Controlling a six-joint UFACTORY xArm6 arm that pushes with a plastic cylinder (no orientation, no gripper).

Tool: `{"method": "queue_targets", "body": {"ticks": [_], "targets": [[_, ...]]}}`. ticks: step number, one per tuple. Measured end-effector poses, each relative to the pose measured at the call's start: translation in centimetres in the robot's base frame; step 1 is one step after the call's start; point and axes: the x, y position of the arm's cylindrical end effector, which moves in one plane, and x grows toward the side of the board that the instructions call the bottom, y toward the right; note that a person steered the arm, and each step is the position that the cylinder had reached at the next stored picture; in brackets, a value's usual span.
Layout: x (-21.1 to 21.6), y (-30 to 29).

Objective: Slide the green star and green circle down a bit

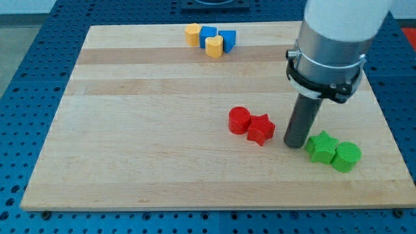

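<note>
The green star [321,145] and the green circle [346,156] sit touching each other near the bottom right corner of the table [143,117], the star on the view's left of the pair and the circle a little lower and closer to the right edge. Because they already lie pressed together, one push could probably carry both toward the bottom edge at once, provided it comes from above them.

The end effector here is a plain dark rod with no jaws, so there is nothing to spread or press together, and it holds nothing. My tip [296,144] rests on the table just beside the green star's left side, between it and the red star [261,129]; whether it actually touches the green star I cannot tell. From that spot a push would send the pair sideways toward the right edge, not down, so I judge the tip needs to come round to their upper side first.

The red star touches a red cylinder [239,120] toward the middle of the table, close enough to my tip that a careless swing could nudge it. Near the top edge a cluster of two yellow blocks [203,39] and two blue blocks [218,36] stands well apart.
</note>
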Motion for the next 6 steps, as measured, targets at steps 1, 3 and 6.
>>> {"method": "queue_targets", "body": {"ticks": [1, 3, 6], "targets": [[-0.4, 1.2], [-0.4, 3.7], [-0.6, 4.3]]}}
